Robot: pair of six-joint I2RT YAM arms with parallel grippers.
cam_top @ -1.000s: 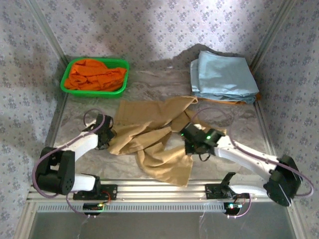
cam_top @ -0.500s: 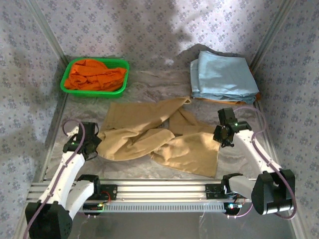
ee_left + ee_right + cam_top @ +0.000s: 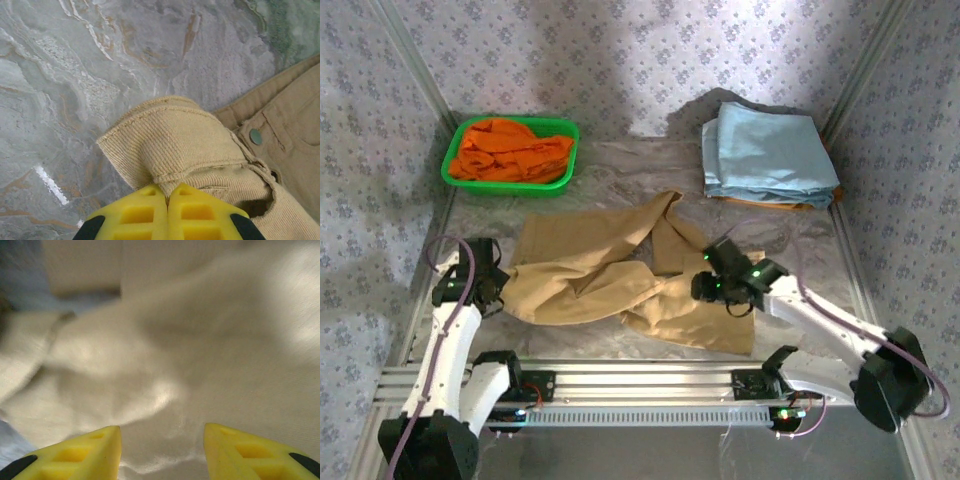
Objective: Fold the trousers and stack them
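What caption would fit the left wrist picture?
Left gripper shut on a fold of tan cloth trousers over a grey marbled table.

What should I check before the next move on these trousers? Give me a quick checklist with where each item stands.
1. Left gripper holds the trousers: ok, shut on the waistband corner.
2. Right gripper ready to grasp: ok, open just above the cloth.
3. Right gripper has cloth: not ok, nothing pinched between its fingers.
4. Trousers laid flat: not ok, the legs are crumpled and overlap.
5. Which part lies under the right gripper: cannot tell, the wrist view is blurred.
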